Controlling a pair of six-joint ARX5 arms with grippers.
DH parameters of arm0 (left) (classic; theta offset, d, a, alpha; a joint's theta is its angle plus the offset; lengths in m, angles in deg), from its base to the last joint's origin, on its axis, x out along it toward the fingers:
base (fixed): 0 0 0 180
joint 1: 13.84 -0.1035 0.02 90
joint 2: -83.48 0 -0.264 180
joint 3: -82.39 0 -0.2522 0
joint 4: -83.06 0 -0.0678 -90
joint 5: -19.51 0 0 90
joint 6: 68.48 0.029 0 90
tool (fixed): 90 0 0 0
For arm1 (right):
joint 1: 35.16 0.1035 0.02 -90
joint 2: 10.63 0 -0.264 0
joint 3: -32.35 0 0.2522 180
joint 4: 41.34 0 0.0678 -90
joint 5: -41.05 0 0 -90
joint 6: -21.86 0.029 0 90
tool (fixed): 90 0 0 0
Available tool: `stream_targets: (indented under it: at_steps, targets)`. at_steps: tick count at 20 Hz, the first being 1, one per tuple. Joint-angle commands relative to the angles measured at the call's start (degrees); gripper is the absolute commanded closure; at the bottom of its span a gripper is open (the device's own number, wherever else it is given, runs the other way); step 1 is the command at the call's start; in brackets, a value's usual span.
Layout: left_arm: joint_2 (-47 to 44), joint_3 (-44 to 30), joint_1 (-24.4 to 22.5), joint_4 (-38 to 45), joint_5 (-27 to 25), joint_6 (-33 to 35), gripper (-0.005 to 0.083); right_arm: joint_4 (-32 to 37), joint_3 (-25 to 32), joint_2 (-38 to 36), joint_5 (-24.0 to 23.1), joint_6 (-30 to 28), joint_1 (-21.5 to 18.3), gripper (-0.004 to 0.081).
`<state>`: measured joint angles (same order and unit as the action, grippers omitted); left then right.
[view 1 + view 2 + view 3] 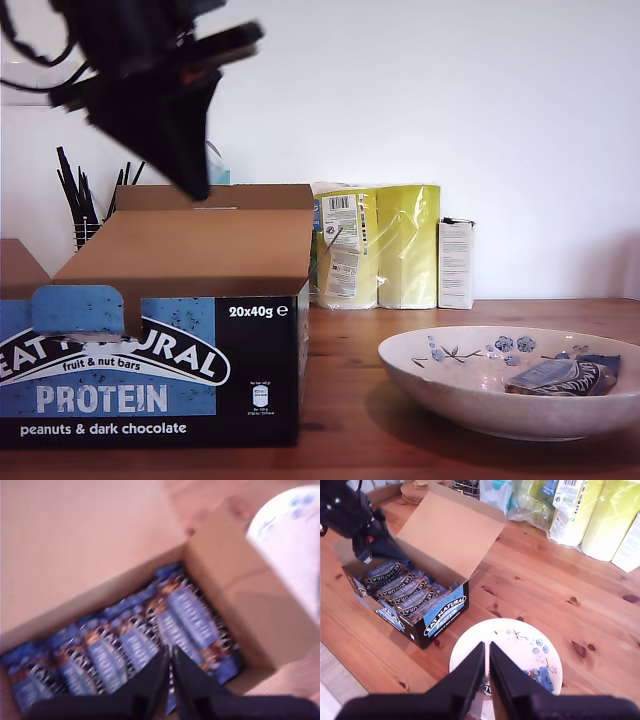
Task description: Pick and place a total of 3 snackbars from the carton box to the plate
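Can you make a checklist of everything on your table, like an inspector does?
Surface: wooden table, knotty, no spills seen.
Job's things: carton box open, snackbars in rows inside; plate holds at least one snackbar.
Clutter: yellow packages, small white box, dark sticks at the back.
Grippers: my first gripper shut above the boxed bars; my second gripper shut high above the plate.
Cables: black cables at the exterior view's top left.
Surroundings: white wall; no person seen.
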<state>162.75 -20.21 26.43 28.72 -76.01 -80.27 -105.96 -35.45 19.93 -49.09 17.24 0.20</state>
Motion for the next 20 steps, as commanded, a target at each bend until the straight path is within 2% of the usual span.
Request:
stream_targets:
  at_steps: [1,6,7,10,11,16,20]
  targets:
    - [-0.7,-0.3,-0.7,-0.4,0.1,-0.3,0.0793,0.9,-0.2,0.7,0.2,-0.3,0.3,0.0783]
    - [-0.6,-0.3,-1.7,-2.7,-0.5,-2.0,0.0793,1.3,-0.2,3.1,0.2,-0.4,0.3,0.0783]
    - [-0.6,-0.3,-1.8,-3.5,-2.4,-3.2,0.0793,1.4,-0.2,3.6,0.2,-0.4,0.3,0.0783]
    - [-0.5,-0.3,-3.4,-7.3,-12.7,-9.3,0.0793,1.4,-0.2,4.9,0.2,-0.4,0.3,0.0783]
    - [-0.4,-0.2,-3.8,-8.4,-13.4,-12.0,0.0793,1.4,-0.2,5.2,0.2,-0.6,0.3,0.0783]
    - [3.1,3.7,-3.9,-17.7,-17.4,-15.5,0.0793,1.3,-0.2,5.3,0.2,-2.0,0.3,0.0783]
    - [7.8,8.5,-3.9,-22.8,-18.2,-18.3,0.0793,1.3,-0.2,5.2,0.2,-3.4,0.3,0.0783]
